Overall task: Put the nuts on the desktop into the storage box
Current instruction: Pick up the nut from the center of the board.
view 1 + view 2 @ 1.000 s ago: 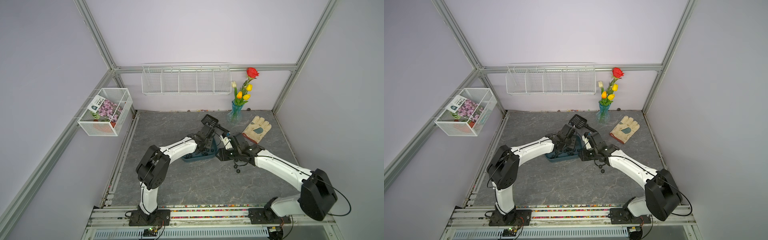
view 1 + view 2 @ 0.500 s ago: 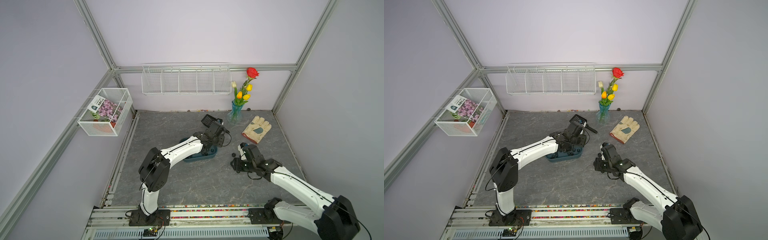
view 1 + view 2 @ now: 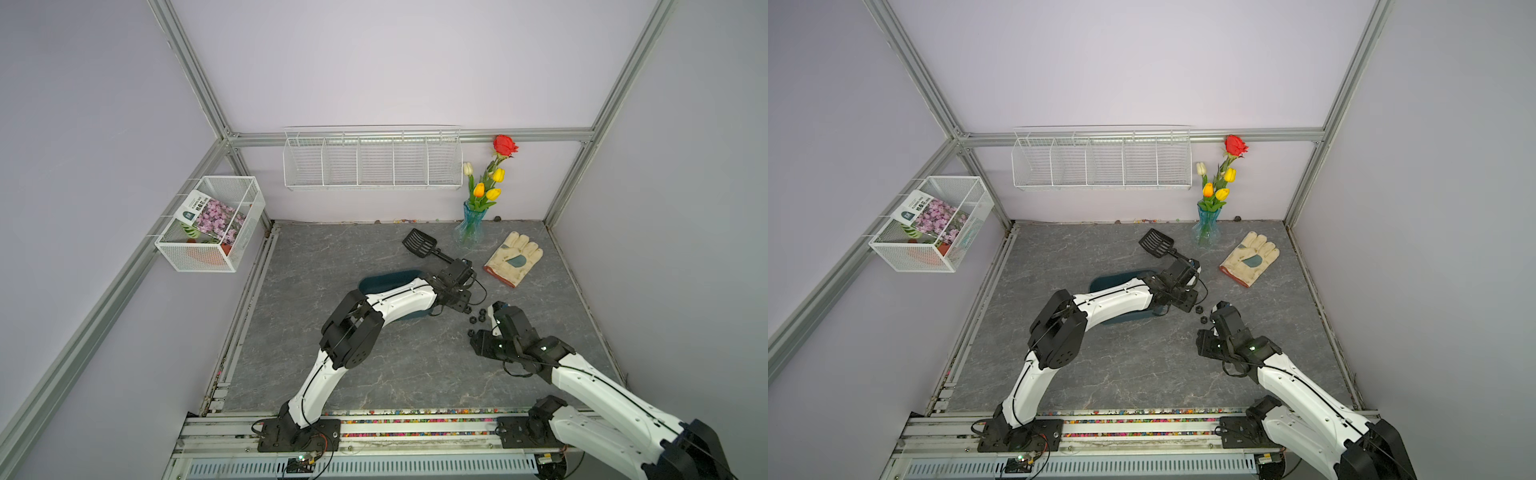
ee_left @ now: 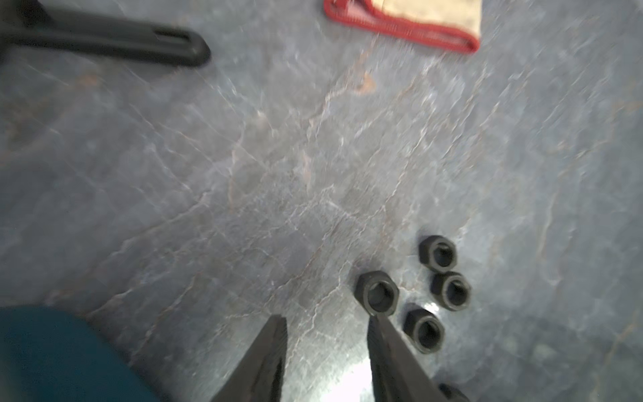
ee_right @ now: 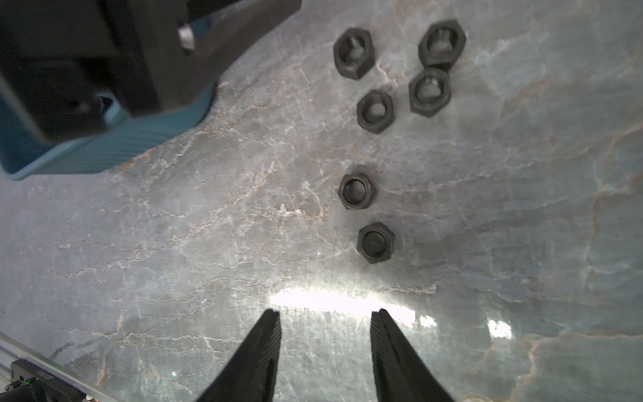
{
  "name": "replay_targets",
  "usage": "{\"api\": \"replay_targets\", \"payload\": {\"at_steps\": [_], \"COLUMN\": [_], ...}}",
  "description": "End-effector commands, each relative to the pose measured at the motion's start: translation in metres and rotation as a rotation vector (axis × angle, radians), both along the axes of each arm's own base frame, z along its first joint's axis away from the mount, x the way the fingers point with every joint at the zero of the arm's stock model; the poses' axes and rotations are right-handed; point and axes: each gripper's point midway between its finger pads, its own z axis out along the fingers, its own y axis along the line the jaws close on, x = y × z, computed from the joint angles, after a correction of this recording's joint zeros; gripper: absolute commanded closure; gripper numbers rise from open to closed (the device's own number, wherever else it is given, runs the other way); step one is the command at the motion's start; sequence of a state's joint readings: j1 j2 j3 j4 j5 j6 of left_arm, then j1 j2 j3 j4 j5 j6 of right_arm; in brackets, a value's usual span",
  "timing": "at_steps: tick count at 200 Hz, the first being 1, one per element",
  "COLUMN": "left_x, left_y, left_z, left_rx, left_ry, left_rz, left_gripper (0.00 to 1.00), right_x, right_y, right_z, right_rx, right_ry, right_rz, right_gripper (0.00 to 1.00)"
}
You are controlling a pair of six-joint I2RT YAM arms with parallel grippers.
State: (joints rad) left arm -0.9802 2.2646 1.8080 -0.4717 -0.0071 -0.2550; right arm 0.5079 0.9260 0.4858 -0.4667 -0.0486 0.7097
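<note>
Several small black nuts (image 5: 375,110) lie in a loose cluster on the grey desktop (image 3: 374,374), to the right of the teal storage box (image 3: 388,280); in both top views they show as dark dots (image 3: 1203,319). My left gripper (image 4: 327,320) reaches across the box, open and empty. One nut (image 4: 377,294) lies just beyond one of its fingertips, with others (image 4: 452,290) beside it. My right gripper (image 5: 326,313) hangs open over bare desktop, short of the nearest nut (image 5: 375,242). My left arm hides most of the box in a top view (image 3: 1113,278).
A black slotted scoop (image 3: 419,243) lies behind the box, its handle (image 4: 121,38) pointing toward my left gripper (image 3: 463,305). A pale work glove (image 3: 515,257) lies at the back right beside a blue vase of flowers (image 3: 469,228). White wire baskets (image 3: 372,160) hang on the walls.
My right arm has drawn back from the box toward the front right. My left arm has swung right across the box to the nuts. Both grippers stay open.
</note>
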Motion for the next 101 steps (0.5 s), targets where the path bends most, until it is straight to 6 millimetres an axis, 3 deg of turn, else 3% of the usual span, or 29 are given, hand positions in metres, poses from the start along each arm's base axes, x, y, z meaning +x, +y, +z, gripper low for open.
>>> {"api": "replay_targets", "payload": {"at_steps": [1,101], "left_x": [-0.005,-0.014], "left_y": [-0.014,-0.035], "left_z": [-0.004,-0.014], "left_rx": [-0.014,-0.01], "left_ry": [0.021,0.012], "left_rz": [-0.037,-0.075], "left_gripper": [0.56,0.51], "right_x": [-0.005,-0.006], "right_y": [-0.005,-0.005], "right_z": [-0.008,-0.013], "right_rx": [0.003,0.002], "right_ry": [0.021,0.027], "right_rz": [-0.034,-0.027], "right_gripper": [0.53,0.53]}}
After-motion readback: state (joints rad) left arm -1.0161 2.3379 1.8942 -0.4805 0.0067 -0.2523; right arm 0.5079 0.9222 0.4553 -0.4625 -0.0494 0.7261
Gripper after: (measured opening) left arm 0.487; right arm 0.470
